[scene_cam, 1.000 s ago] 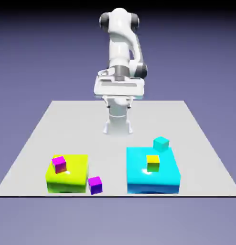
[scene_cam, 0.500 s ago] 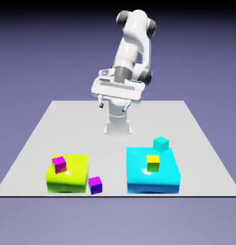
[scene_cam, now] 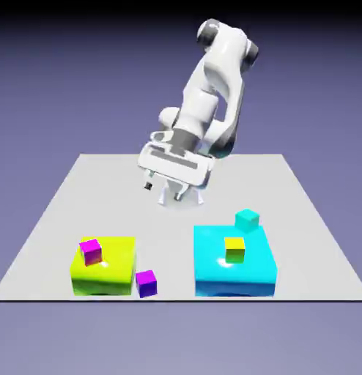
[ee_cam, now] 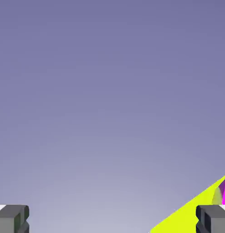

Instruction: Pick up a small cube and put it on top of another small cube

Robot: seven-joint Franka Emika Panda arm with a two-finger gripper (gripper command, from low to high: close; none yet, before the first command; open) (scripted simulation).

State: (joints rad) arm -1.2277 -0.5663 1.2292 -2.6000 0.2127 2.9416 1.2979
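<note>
So the gripper (scene_cam: 168,192) hangs wide open and empty, with the violet cube (scene_cam: 146,283) well below it, nearer the camera, beside the lime block (scene_cam: 111,271).

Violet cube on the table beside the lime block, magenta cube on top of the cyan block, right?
Not quite. In the exterior view the magenta cube sits on the lime block, not the cyan block. The violet cube is on the table beside the lime block.
</note>
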